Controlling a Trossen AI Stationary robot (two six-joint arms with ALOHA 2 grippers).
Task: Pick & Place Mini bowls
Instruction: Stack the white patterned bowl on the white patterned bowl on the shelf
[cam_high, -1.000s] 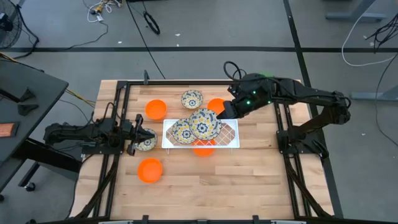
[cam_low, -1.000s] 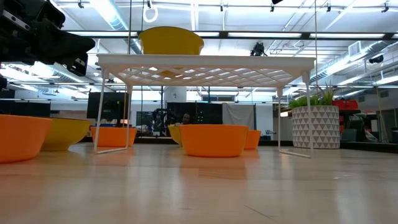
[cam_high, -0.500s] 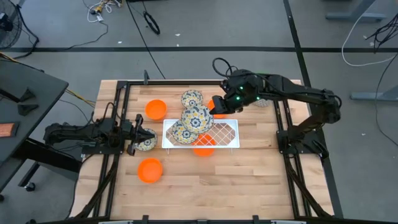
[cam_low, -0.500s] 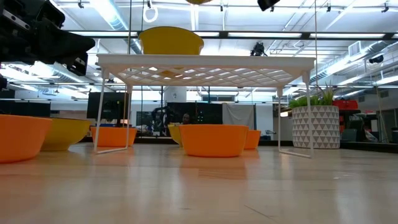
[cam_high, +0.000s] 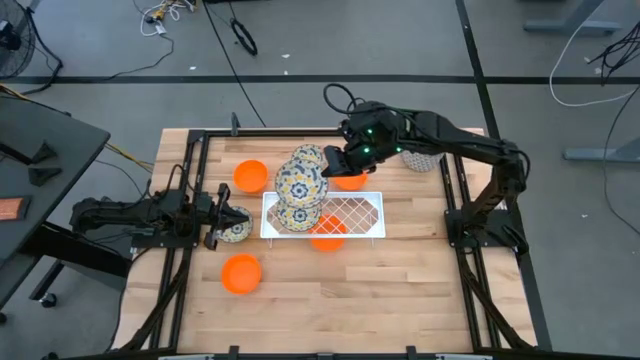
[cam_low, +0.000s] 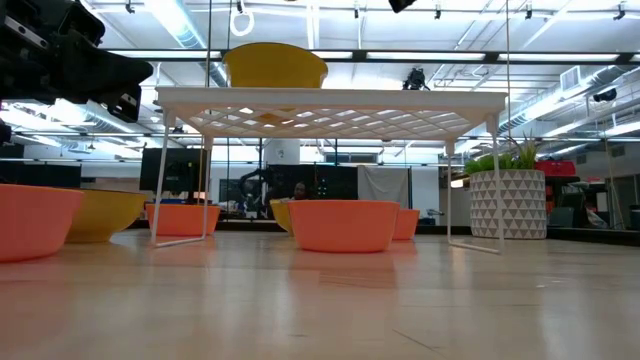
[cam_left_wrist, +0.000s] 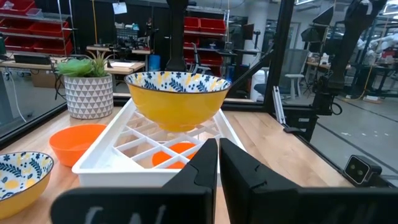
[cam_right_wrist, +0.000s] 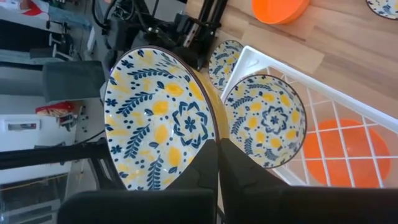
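Overhead: white wire rack (cam_high: 360, 214) at table centre, one floral bowl (cam_high: 295, 216) on its left end, orange bowl (cam_high: 326, 237) underneath. Right gripper (cam_high: 335, 166) raised by middle of rack's back edge, fingers clamped on rim of second floral bowl (cam_high: 301, 182), bowl tilted, off rack. Left gripper (cam_high: 216, 224) raised at table left, fingers nearly together, above floral bowl (cam_high: 235, 229); not gripping it. Loose orange bowls: back-left (cam_high: 250, 176), front-left (cam_high: 241, 272). Potted plant (cam_low: 508, 196) beyond rack. Right wrist view: held bowl's rim between fingers (cam_right_wrist: 205, 167).
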